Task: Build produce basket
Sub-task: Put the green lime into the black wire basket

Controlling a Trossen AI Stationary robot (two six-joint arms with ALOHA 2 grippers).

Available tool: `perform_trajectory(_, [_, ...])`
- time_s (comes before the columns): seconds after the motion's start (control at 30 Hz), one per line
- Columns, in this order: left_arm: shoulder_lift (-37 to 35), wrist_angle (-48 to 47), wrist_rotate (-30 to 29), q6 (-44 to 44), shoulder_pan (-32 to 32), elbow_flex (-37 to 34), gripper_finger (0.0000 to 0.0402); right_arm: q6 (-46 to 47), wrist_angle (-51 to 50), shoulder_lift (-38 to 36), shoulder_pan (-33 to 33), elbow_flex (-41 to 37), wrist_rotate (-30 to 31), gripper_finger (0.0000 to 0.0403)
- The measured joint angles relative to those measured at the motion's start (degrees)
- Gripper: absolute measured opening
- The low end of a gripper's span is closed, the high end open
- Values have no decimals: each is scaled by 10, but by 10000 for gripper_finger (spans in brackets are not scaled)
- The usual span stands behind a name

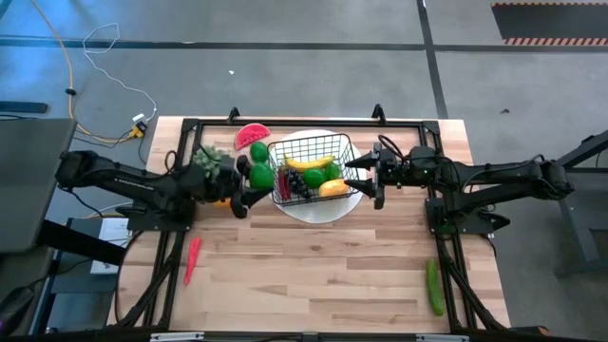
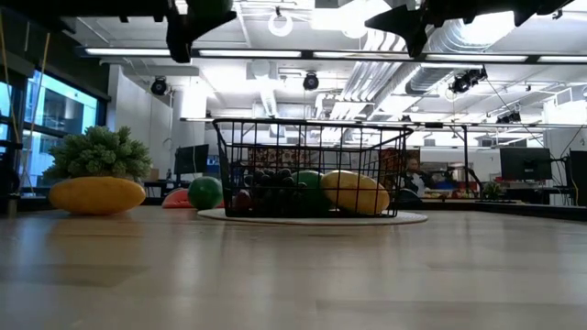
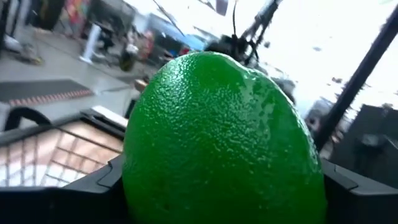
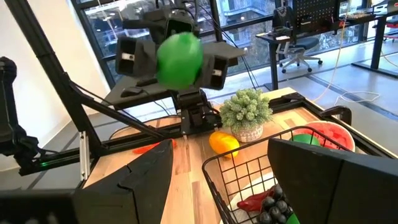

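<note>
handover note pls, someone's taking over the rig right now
Left gripper: shut on a lime, raised left of the basket.
Right gripper: open, empty, at the basket's right side.
In the basket, on the plate: banana, grapes, two green fruits, yellow fruit, a red piece.
Left out: watermelon slice, second lime, yellow fruit near the left arm, red pepper, cucumber.

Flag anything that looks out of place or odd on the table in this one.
Two pieces lie far from the basket: a red pepper near the left front and a cucumber at the right front. Otherwise nothing is spilled or damaged.
</note>
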Motion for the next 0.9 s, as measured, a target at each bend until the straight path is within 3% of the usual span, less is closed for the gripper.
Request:
perform_trajectory(0.23, [20, -16, -4, 15, -9, 0, 280, 0, 5, 0, 0, 0, -33, 245])
perform_trajectory(0.9, [27, -18, -6, 20, -9, 0, 280, 0, 4, 0, 0, 0, -17, 245])
